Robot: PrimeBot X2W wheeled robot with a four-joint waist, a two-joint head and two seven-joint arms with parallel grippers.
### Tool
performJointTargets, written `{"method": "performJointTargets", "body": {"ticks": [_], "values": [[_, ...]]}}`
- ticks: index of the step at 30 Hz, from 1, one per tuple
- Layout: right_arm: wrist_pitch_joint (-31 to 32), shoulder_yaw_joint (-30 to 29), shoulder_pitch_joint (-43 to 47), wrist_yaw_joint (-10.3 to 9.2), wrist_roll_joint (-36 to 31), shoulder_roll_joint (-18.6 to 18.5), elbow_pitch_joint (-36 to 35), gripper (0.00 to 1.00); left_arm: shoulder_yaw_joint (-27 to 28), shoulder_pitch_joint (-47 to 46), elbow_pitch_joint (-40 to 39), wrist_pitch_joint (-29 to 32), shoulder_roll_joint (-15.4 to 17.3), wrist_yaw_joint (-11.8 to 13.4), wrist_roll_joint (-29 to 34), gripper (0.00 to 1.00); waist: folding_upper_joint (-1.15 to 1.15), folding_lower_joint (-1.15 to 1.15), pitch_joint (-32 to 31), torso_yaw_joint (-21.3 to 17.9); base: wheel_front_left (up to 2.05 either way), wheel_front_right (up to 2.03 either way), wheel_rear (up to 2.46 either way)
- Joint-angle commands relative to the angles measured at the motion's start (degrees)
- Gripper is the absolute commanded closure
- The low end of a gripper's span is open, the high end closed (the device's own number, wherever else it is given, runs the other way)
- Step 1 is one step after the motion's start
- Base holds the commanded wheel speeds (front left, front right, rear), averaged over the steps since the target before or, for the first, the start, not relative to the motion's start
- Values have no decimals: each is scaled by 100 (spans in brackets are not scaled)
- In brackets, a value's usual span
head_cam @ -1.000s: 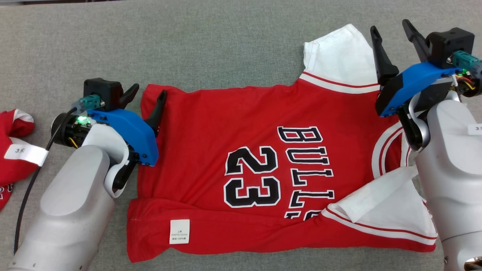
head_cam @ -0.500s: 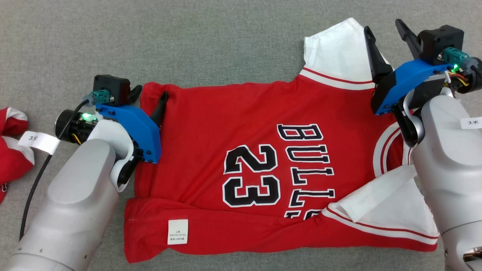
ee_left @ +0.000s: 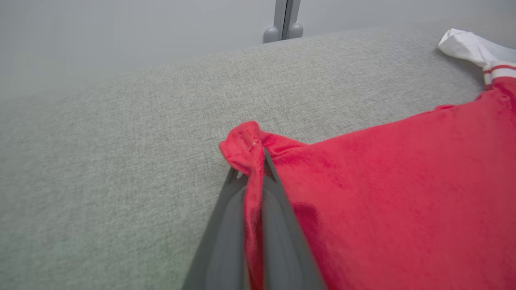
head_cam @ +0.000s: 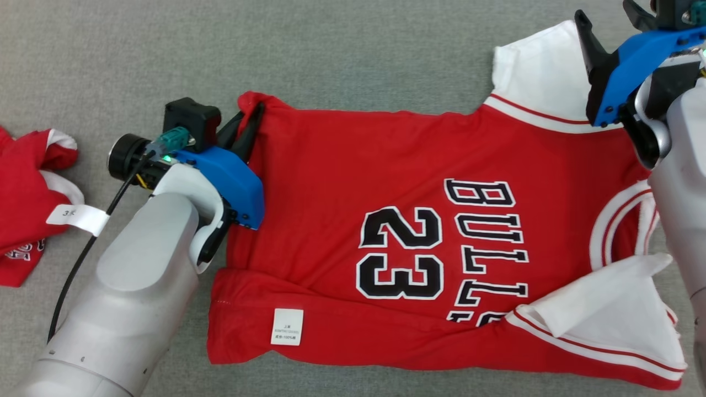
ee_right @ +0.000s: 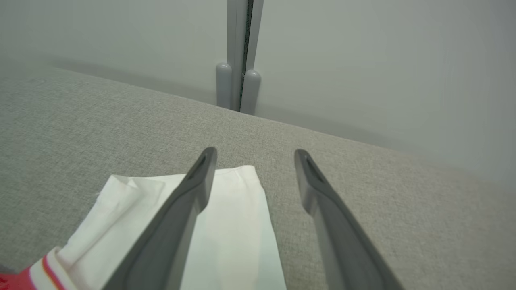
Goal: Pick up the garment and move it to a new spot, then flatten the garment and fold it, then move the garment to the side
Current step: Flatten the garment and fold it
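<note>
Garment point(head_cam: 358, 154) first: it is a red shirt with white sleeves, lying mostly flat on the grey table point(head_cam: 331, 49), hem toward the robot's left and neck toward its right. The near long edge is turned over onto the front, so a small white label point(head_cam: 288, 326) shows. The near sleeve point(head_cam: 606, 303) is folded in too, but the far sleeve point(head_cam: 540, 77) sticks out. The left gripper point(head_cam: 251, 113) is squeezed tight on the far corner of the hem, with red cloth bunched between its fingers. The right gripper point(head_cam: 606, 22) is wide open and holds nothing; one finger is over the far sleeve and the other is past its edge. I think this is the folding step, and the far side comes next. For that, the right gripper needs to go down and pinch the sleeve or shoulder. Then both arms should lift together and bring that edge toward the robot. Another red bundle point(head_cam: 27, 193) sits well apart at the left.
</note>
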Motion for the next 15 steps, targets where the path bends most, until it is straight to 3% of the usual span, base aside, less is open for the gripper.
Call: {"method": "performJointTargets", "body": {"ticks": [1, 5, 10, 15], "values": [[235, 51, -208, 1, 68, -77, 139, 0, -28, -118, -123, -65, -25, 55, 59, 100, 0, 0, 169, 176, 0, 0, 0], [682, 26, -494, 1, 208, -257, 460, 0, -79, -139, -376, -127, -70, 101, 93, 100, 0, 0, 340, 344, 0, 0, 0], [816, -7, -662, 1, 325, -372, 719, 0, -95, -115, -614, -172, -102, 166, 87, 100, 0, 0, 470, 469, 0, 0, 0], [1091, 120, -670, 1, 387, -288, 981, 0, -101, -60, -739, -176, -82, 210, 69, 100, 0, 0, 522, 477, 0, 0, 0]]}}
